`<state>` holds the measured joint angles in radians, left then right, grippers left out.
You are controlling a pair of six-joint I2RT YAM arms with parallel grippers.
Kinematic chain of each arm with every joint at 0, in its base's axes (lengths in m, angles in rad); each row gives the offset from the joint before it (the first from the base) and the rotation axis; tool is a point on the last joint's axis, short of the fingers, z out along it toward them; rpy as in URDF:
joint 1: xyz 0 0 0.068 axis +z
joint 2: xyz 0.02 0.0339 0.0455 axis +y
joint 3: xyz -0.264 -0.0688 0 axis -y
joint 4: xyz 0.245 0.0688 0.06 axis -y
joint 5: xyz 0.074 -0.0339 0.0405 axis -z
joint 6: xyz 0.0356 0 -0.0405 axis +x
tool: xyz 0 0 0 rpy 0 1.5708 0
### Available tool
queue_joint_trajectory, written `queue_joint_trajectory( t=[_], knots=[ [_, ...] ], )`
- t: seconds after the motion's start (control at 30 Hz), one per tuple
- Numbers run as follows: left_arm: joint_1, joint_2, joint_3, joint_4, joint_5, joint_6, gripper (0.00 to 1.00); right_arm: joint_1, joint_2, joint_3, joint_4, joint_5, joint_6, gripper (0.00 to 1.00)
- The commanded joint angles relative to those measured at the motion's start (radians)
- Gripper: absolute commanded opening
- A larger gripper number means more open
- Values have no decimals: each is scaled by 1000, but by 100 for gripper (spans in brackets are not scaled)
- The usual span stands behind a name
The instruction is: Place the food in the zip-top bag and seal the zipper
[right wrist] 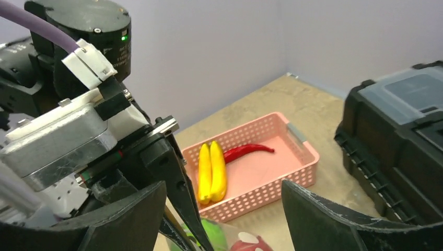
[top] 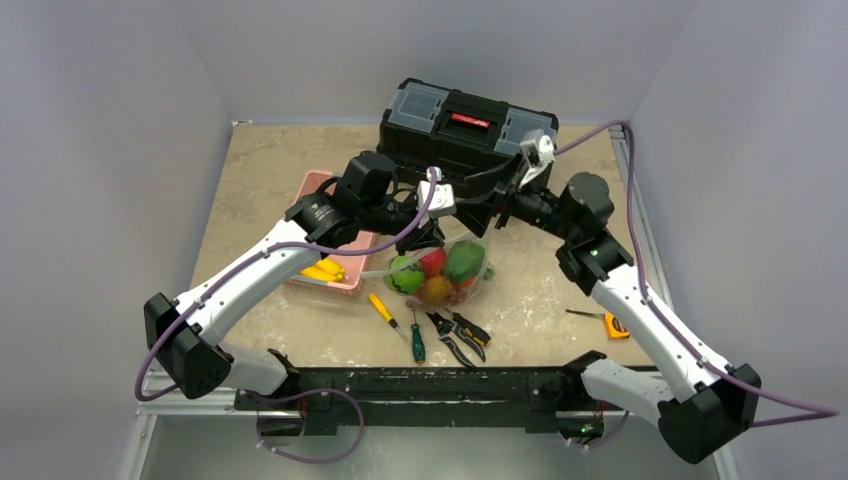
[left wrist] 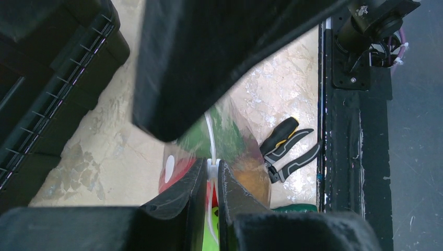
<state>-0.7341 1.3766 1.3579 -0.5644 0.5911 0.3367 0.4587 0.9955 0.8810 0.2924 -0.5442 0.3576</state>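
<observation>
On the desk point(top: 260, 170), between the black toolbox point(top: 465, 125) and the pliers, the zip-top bag point(top: 445, 270) looks limp, light and slippery, with toy fruit point(top: 463, 262) bulging inside. Its zipper point(left wrist: 210, 130), probably the stiffest part, seems the best hold. The left end effector point(left wrist: 211, 167) is clenched on it; the right end effector point(right wrist: 230, 201) is released, grasping nothing.

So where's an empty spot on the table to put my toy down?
Bare table at the back left, between the toolbox and the pink basket. More between the bag and the tape measure on the right. Front middle is crowded: screwdrivers and pliers.
</observation>
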Motion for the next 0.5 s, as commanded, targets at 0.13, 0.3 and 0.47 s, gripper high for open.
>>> queue_joint_trajectory(
  t=[0.13, 0.3, 0.47],
  knots=[
    [2, -37, 25, 35, 26, 27, 0, -6, 46, 81, -223, -238, -119, 85],
    [1, -46, 19, 43, 31, 27, 0, -91, -19, -184, 254, -244, 115, 90],
    [2, -49, 13, 45, 33, 27, 0, -138, 76, -274, 579, -444, 265, 87]
  ],
)
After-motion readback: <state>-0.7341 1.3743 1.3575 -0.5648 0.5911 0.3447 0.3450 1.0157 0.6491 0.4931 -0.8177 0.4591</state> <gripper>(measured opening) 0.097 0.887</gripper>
